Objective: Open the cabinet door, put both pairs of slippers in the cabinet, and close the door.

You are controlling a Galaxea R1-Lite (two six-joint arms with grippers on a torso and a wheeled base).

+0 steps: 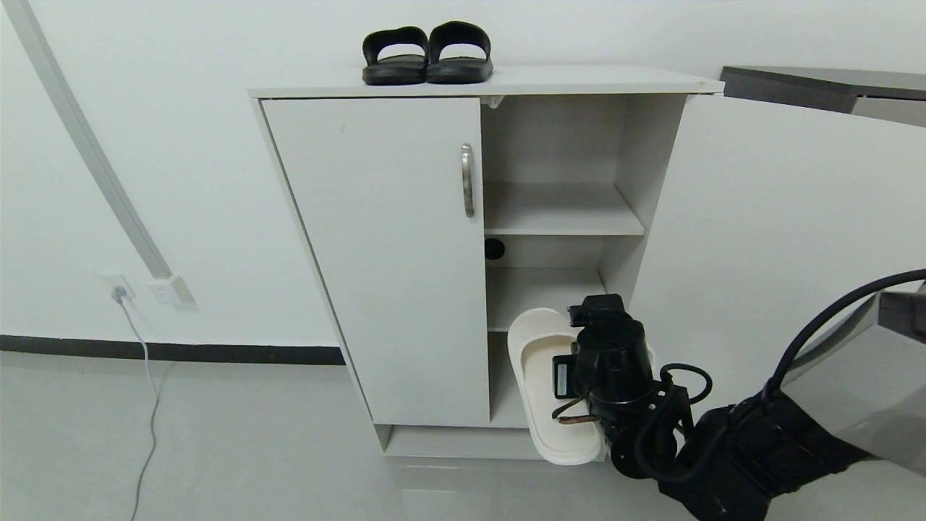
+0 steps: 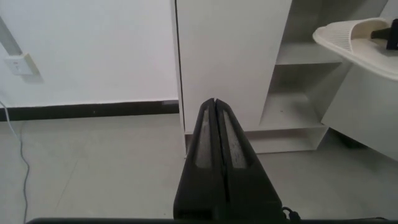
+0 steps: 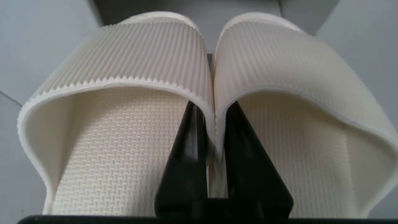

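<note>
Right gripper (image 3: 211,127) jaws pinched on touching inner strap edges of cream slippers (image 3: 118,74): ribbed straps, pebbled footbeds. Pair held side by side before lower opening of cabinet (image 1: 376,253), right door (image 1: 767,217) open. Black slippers (image 1: 427,54) on cabinet top. Left gripper (image 2: 214,112) jaws closed, empty.

White cabinet (image 1: 579,78) top — black slippers (image 1: 428,66), side by side

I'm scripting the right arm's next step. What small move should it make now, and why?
Probably ease the right gripper forward into the lowest compartment of the cabinet. It is shut on the white slippers, pinching their inner edges. The right door stands open, and the pair hangs just in front of that compartment, not yet on its floor.
</note>
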